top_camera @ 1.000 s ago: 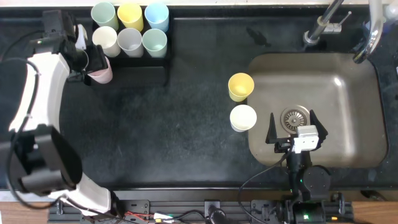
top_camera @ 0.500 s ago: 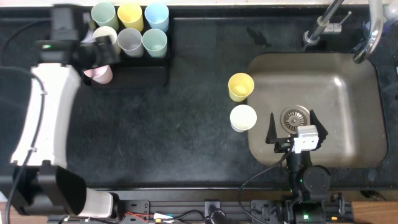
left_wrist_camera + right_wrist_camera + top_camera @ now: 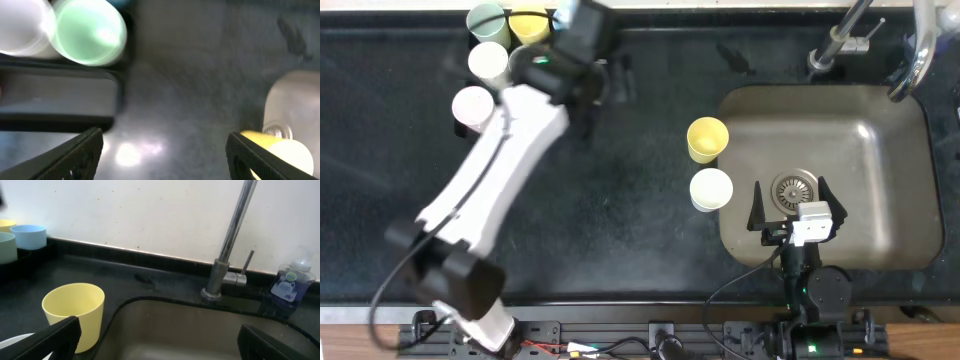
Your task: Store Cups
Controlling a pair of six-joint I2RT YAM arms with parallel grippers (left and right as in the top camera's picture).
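White-shelled left arm (image 3: 495, 160) with black joints; right arm (image 3: 812, 222) black, white wrist block, black jaws

Kitchen, dark stone worktop (image 3: 620, 220), steel sink (image 3: 880, 240), tall tap (image 3: 227, 245), soap bottle (image 3: 291, 281)

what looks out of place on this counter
Two cups stand loose by the steel sink, away from the black cup rack: a yellow plastic cup and a white plastic cup beside it. Both are upright; nothing looks spilled or damaged.
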